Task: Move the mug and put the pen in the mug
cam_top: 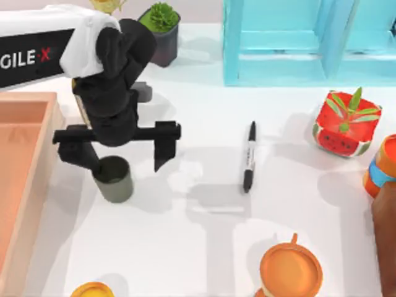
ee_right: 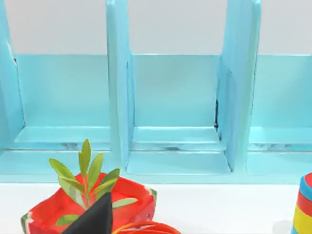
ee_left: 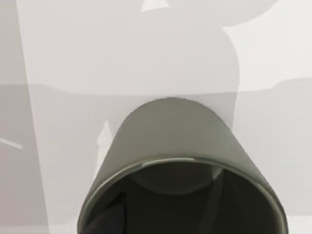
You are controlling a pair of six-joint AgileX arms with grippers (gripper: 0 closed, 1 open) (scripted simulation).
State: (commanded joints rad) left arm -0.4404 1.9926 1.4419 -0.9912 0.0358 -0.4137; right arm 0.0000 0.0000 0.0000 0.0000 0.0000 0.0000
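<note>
left pincer astride mug's wall

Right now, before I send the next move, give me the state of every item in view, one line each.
Left gripper: open, fingers straddling the mug's wall.
Small dark grey-olive cylindrical mug: upright on the table, no pen inside.
Slim black marker pen: lying flat on the table, apart from the mug.
Large orange cup: upright.
Watermelon-painted planter: upright, holding a green plant.
Dark pot with green plant: upright.
</note>
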